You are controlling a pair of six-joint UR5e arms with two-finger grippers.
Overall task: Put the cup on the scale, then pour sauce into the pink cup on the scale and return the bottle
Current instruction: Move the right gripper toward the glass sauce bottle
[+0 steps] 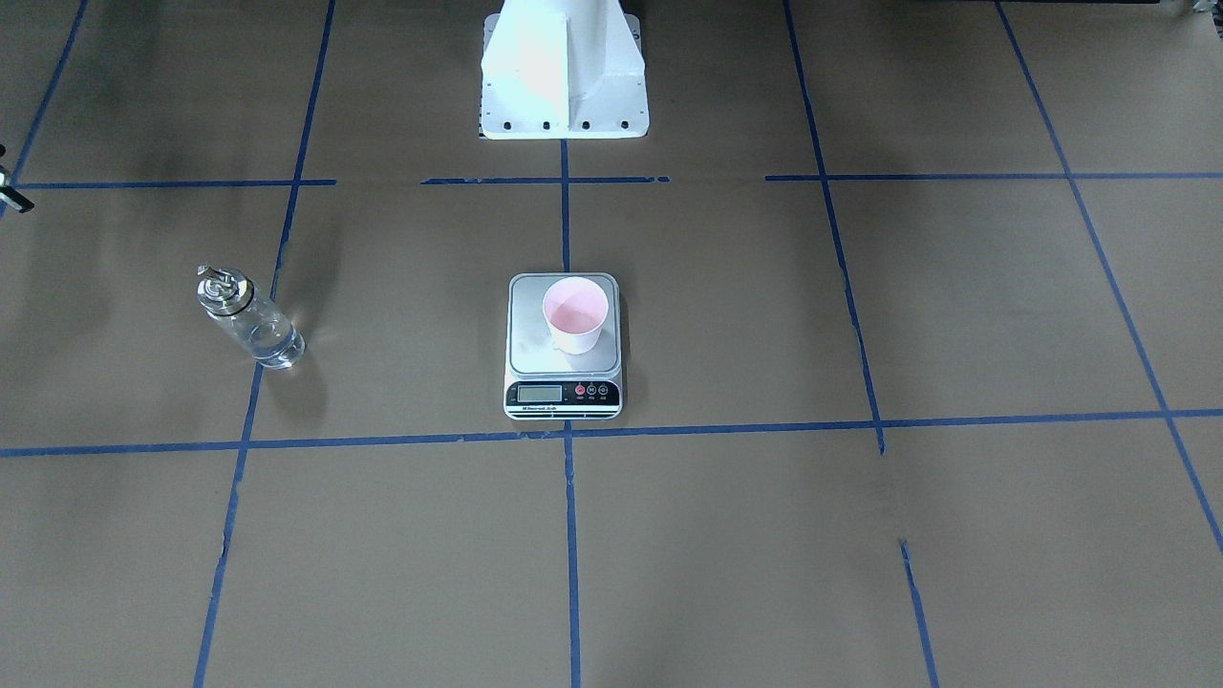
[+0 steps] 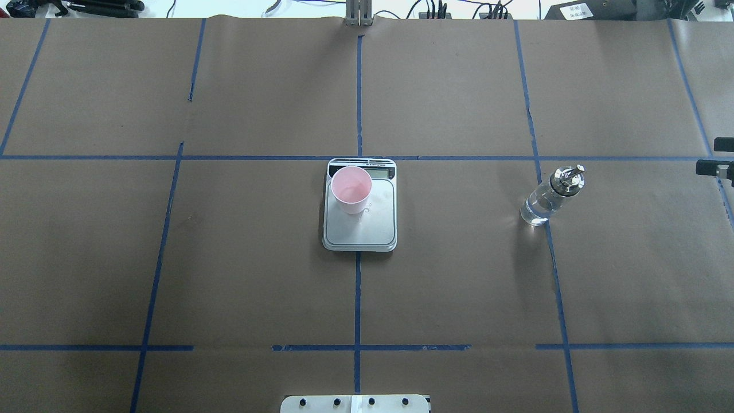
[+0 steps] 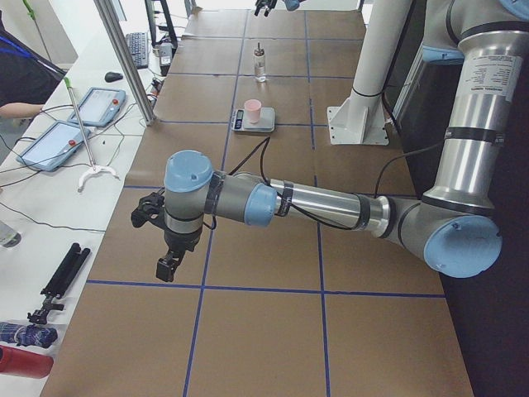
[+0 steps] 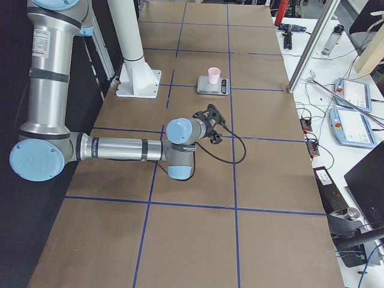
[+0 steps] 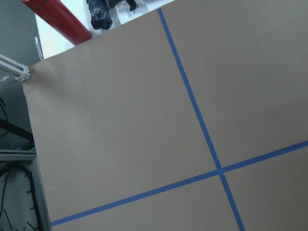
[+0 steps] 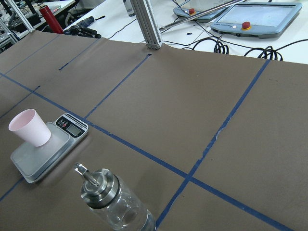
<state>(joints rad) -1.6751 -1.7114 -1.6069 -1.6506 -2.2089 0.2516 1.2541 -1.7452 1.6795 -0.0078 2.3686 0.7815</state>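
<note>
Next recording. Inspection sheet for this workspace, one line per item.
Surface: table covered in brown paper, gridded with blue tape.
Job's things: cup upright on scale; bottle standing apart on the paper, clear liquid inside.
Clutter: nothing seen on the paper.
Grippers: left gripper over bare paper, state unclear; right gripper at the overhead view's right edge, fingertips apart, empty.
Cables: black cable looping off right wrist; more on side benches.
Surroundings: teach pendants, tools on benches; a person's arm at one bench.
</note>
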